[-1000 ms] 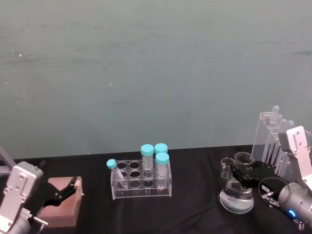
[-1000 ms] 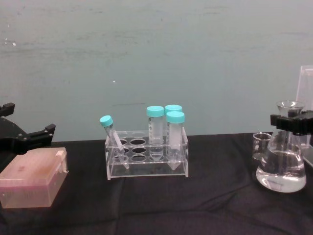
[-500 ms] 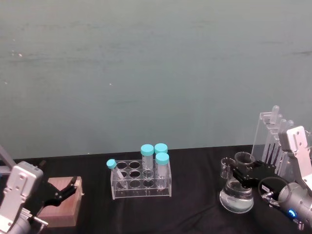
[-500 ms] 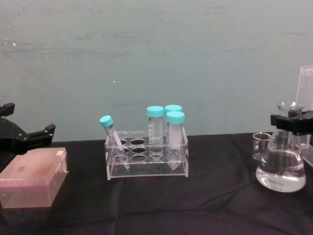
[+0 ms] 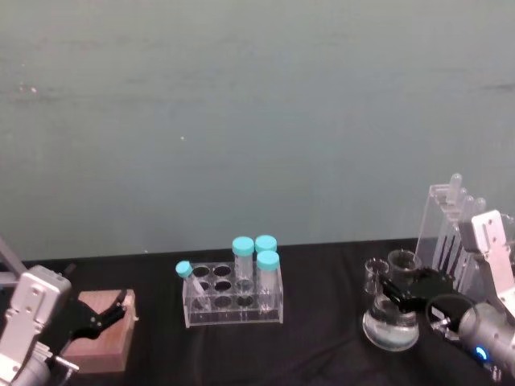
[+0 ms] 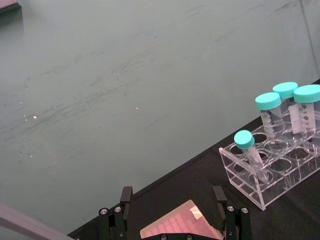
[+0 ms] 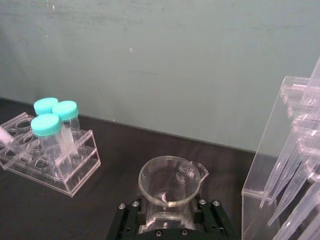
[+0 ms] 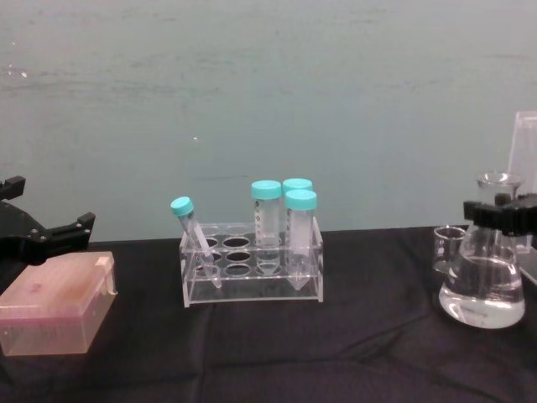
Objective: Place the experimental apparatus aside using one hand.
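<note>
Rightward, flask (image 8: 482, 290) w/ right gripper (image 8: 502, 215) stays in place.

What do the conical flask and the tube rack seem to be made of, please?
Conical flask: probably clear glass, smooth and glossy, liquid visible through it. Right gripper grips its neck.
Tube rack: likely clear acrylic, with flat plates and bright cut edges.

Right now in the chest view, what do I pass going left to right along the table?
Left pincer → pink box → tube rack → small beaker → conical flask, its neck held by the right pincer.
</note>
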